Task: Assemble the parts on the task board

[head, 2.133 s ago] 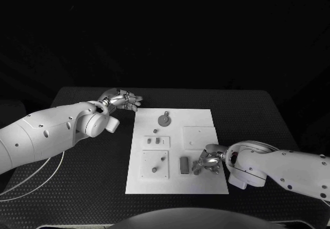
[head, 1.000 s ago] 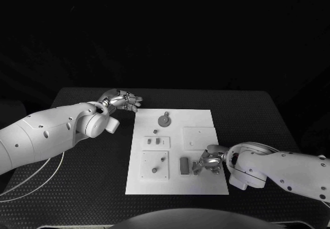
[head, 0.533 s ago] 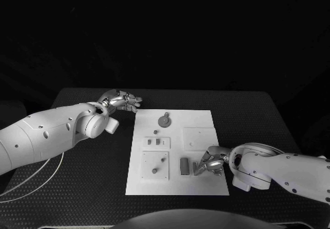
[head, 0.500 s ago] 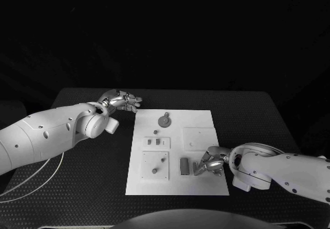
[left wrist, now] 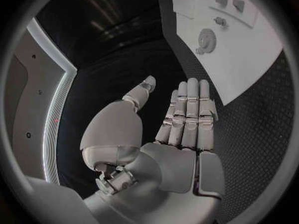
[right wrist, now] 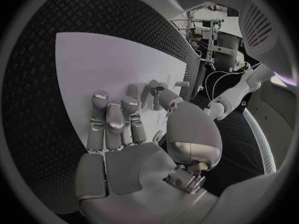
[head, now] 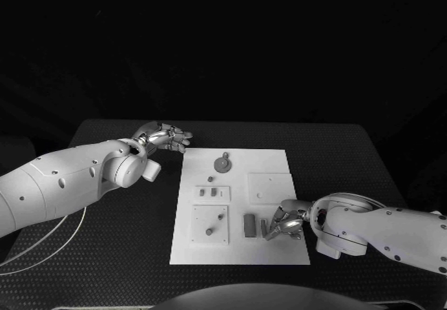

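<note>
I am seeing my right hand (head: pixel 285 224) hovering low over the near right part of the task board (head: pixel 280 248), a smooth white rectangular plate lying on the black, dimpled table (head: pixel 130 258). Its silver fingers (right wrist: pixel 107 115) are bent and side by side in the right wrist view, thumb beside them, and I cannot tell whether anything is pinched at the tips. Just beside those fingertips, toward my left arm, a dark oblong part (head: pixel 250 224) is lying flat on the plate. Further that way a raised square tile (head: pixel 210 223) is carrying a small peg (head: pixel 210 228). Beyond it, a smaller tile (head: pixel 212 192) is holding two short grey blocks (head: pixel 208 191). Past my right hand's fingertips a plain square tile (head: pixel 270 187) is sitting near the board's right edge, with bare white plate around it. Farther still, a round geared part (head: pixel 223 163) is resting close to the board's far edge. My left hand (head: pixel 166 137) is hanging over the table just off the board's far left corner, not touching it; in the left wrist view its fingers (left wrist: pixel 187 109) are stretched out together with the thumb apart, holding nothing. Open black table is lying all round that hand and along both long edges of the board.
</note>
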Action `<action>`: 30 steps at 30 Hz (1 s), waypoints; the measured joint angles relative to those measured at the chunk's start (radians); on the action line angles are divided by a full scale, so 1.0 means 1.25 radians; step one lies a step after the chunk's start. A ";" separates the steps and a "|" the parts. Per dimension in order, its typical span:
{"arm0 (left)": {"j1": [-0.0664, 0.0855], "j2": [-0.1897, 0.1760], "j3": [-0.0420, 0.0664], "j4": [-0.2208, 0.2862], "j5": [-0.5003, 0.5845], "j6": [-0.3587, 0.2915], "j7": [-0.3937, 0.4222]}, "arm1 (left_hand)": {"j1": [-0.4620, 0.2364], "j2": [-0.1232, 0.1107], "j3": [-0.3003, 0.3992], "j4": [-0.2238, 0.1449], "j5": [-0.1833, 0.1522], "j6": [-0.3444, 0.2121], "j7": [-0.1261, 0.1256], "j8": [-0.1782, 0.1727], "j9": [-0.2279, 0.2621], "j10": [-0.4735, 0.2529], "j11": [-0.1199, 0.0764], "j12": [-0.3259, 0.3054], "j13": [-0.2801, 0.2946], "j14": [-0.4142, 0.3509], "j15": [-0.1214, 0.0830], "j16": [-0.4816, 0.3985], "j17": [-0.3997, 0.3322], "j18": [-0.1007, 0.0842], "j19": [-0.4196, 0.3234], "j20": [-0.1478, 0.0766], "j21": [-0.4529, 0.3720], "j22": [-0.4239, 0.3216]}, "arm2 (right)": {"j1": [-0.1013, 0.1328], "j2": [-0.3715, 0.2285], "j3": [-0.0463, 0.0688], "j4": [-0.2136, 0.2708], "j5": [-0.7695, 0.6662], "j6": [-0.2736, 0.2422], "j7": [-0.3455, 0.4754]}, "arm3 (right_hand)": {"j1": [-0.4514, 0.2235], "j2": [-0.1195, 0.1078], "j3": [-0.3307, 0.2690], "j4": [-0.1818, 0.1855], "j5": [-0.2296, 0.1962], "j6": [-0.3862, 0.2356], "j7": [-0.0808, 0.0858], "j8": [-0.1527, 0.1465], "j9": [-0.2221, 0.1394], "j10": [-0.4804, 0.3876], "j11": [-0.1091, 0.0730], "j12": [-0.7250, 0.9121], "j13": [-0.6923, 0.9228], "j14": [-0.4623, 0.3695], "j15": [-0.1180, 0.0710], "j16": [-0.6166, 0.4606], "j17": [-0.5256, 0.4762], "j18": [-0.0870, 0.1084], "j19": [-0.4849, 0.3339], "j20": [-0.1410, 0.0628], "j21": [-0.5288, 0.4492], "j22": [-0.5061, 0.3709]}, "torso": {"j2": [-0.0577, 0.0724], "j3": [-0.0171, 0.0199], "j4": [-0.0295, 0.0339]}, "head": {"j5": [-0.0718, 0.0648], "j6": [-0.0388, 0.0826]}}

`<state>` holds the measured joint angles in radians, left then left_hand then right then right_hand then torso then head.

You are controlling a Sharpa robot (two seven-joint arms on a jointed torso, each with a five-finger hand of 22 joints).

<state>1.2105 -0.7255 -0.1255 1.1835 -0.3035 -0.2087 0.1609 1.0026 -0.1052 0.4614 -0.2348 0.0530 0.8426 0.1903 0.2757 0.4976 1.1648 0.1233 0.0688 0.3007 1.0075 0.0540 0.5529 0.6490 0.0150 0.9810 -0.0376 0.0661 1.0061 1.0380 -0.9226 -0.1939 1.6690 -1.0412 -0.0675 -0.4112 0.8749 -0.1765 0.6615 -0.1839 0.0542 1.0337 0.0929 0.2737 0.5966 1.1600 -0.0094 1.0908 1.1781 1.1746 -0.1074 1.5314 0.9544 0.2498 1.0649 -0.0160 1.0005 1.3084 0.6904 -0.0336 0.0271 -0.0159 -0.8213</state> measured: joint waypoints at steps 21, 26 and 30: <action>0.000 0.000 0.000 0.001 0.000 0.001 -0.001 | 0.000 0.000 0.000 0.000 0.000 0.000 0.000 0.000 -0.001 0.000 0.000 0.000 0.000 0.000 0.000 -0.003 0.002 0.000 0.000 0.000 0.000 -0.001 | 0.001 0.022 0.001 -0.006 -0.014 0.000 -0.030 | 0.021 0.120 -0.021 -0.082 -0.001 0.015 -0.009 0.016 0.002 0.019 -0.013 0.006 -0.003 0.027 -0.004 0.007 0.027 0.000 0.006 -0.003 0.004 0.000 | 0.000 -0.0004 0.0002 | -0.001 -0.004; 0.000 -0.001 0.000 0.001 0.000 0.001 -0.001 | 0.000 0.000 0.000 0.000 0.000 0.000 0.000 0.000 -0.001 0.000 0.000 0.000 0.000 0.000 0.000 -0.003 0.002 0.000 0.000 0.000 0.000 -0.001 | 0.002 0.023 0.002 -0.007 -0.024 0.002 -0.036 | 0.057 0.103 -0.014 -0.088 -0.001 0.016 -0.010 0.016 0.002 0.020 -0.014 0.006 -0.003 0.029 -0.003 0.007 0.027 0.000 0.008 -0.006 0.007 0.000 | 0.000 -0.0005 0.0002 | -0.002 -0.005; 0.000 -0.001 0.000 0.001 0.000 0.001 -0.001 | 0.000 0.000 0.000 0.000 0.000 0.000 0.000 0.000 -0.001 0.000 0.000 0.000 0.000 0.000 0.000 -0.003 0.002 0.000 0.000 0.000 0.000 -0.001 | 0.002 0.023 0.003 -0.007 -0.028 0.003 -0.037 | 0.073 0.097 -0.019 -0.087 -0.001 0.017 -0.011 0.018 0.002 0.020 -0.014 0.006 -0.003 0.029 -0.003 0.007 0.025 0.000 0.005 -0.009 0.007 0.000 | 0.000 -0.0005 0.0002 | -0.002 -0.005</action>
<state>1.2106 -0.7271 -0.1256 1.1848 -0.3035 -0.2069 0.1595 1.0026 -0.1052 0.4614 -0.2348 0.0530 0.8428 0.1905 0.2757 0.4969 1.1648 0.1234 0.0688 0.3007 1.0075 0.0540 0.5489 0.6510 0.0150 0.9810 -0.0376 0.0661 1.0053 1.0408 -0.8934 -0.1907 1.6597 -1.0767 -0.0641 -0.4577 0.9667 -0.0553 0.6382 -0.2925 0.0531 1.0555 0.0790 0.2963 0.5988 1.1851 -0.0269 1.0985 1.1743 1.2110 -0.1116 1.5402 0.9854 0.2498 1.0716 -0.0272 1.0089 1.3084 0.6903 -0.0341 0.0274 -0.0186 -0.8280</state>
